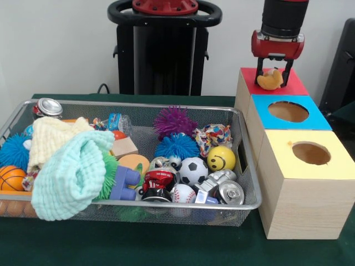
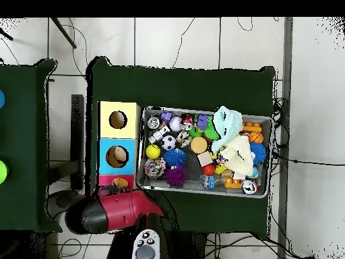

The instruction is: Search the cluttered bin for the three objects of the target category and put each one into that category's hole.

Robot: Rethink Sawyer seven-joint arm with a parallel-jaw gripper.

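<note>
The red and black gripper (image 1: pixel 273 75) hangs over the red-topped wooden box (image 1: pixel 288 84), its two dark fingers open around a small yellow-orange plush toy (image 1: pixel 270 79) resting on the red top. The front view shows this plainly. In the overhead view the red arm covers most of that box, and only a bit of the yellow toy (image 2: pixel 120 182) shows at the red top's edge.

Next in the row stand the blue-topped wooden box (image 1: pixel 310 119) and the yellow-topped wooden box (image 1: pixel 338 160), each with a round hole. The overhead view looks straight down into both holes.

The silver wire mesh bin (image 1: pixel 252 183) sits on the dark green worktop (image 1: pixel 166 244) just beside the boxes, crowded with balls, cans and cloths, among them a yellow smiley ball (image 1: pixel 221 158).
</note>
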